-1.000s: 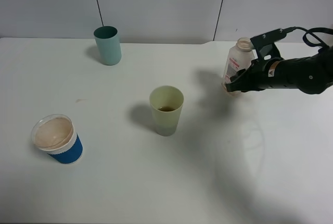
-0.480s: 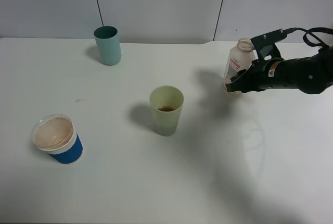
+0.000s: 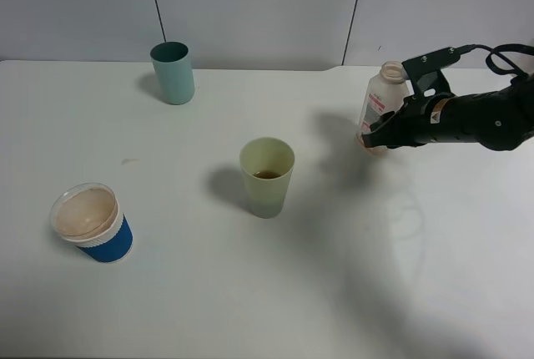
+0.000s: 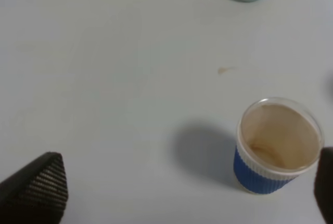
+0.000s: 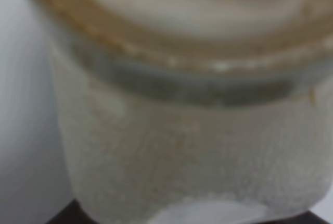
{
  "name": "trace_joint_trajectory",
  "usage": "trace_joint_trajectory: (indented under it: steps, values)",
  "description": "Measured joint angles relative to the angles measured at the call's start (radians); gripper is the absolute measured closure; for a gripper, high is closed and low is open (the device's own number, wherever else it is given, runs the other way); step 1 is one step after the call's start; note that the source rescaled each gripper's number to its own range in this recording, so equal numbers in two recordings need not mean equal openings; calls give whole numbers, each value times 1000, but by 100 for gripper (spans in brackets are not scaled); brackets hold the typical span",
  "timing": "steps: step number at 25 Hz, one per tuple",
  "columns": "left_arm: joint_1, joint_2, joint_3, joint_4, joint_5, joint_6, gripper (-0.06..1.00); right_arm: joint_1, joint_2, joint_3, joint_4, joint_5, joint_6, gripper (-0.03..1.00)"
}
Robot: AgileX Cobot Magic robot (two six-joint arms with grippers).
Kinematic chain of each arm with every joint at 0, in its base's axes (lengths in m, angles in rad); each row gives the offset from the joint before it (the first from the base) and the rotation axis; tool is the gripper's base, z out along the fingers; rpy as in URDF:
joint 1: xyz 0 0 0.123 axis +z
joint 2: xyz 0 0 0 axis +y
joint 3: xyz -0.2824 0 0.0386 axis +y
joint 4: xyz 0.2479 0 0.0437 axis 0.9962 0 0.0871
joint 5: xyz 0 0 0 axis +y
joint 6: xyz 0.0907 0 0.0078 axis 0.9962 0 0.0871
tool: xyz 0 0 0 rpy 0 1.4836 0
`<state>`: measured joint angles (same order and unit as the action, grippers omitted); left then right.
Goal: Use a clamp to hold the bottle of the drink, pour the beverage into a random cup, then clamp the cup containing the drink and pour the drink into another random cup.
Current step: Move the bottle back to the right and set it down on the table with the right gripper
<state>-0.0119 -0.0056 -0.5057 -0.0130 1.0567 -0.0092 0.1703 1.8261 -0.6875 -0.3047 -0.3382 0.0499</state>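
Status: bottle clamped at right, yellow cup is next

Left gripper (image 4: 177, 190) is spread wide and holds nothing. It hangs over the table (image 3: 167, 292) near the blue-sleeved cup (image 3: 90, 225).

Teal cup (image 3: 173, 73) stands upright at the far left-centre, well apart from everything else.

Yellow cup (image 3: 267, 177) stands upright mid-table with a shallow pool of drink (image 3: 267, 174) at the bottom, so the first pour looks done.

My read on handling the yellow cup:
- It's a thin, smooth, tapered plastic tumbler. It's light, slippery, and will flex under squeeze.
- Take it mid-wall, below the rim, with moderate force.
- The low fill means small slosh risk.

Bottle (image 3: 380, 104) is at the far right, roughly upright. The right gripper (image 3: 380, 129) is pinching its lower body. I can't tell whether the base touches the table.
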Motion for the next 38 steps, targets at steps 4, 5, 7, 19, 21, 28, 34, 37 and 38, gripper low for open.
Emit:
trace_joint_trajectory:
  steps: [4,5,7,19,21,28,34,37,38]
  values:
    - [0,0,0,0,0,0,7,0,0,0,0,0,1,97]
    - [0,0,0,0,0,0,7,0,0,0,0,0,1,97]
    - [0,0,0,0,0,0,7,0,0,0,0,0,1,95]
    - [0,0,0,0,0,0,7,0,0,0,4,-7,58,50]
    - [0,0,0,0,0,0,7,0,0,0,7,-11,67,43]
    - [0,0,0,0,0,0,7,0,0,0,8,-61,130,11]
    - [0,0,0,0,0,0,7,0,0,0,8,-65,144,7]
    - [0,0,0,0,0,0,7,0,0,0,8,-65,181,0]
    - [0,0,0,0,0,0,7,0,0,0,8,-65,188,-1]
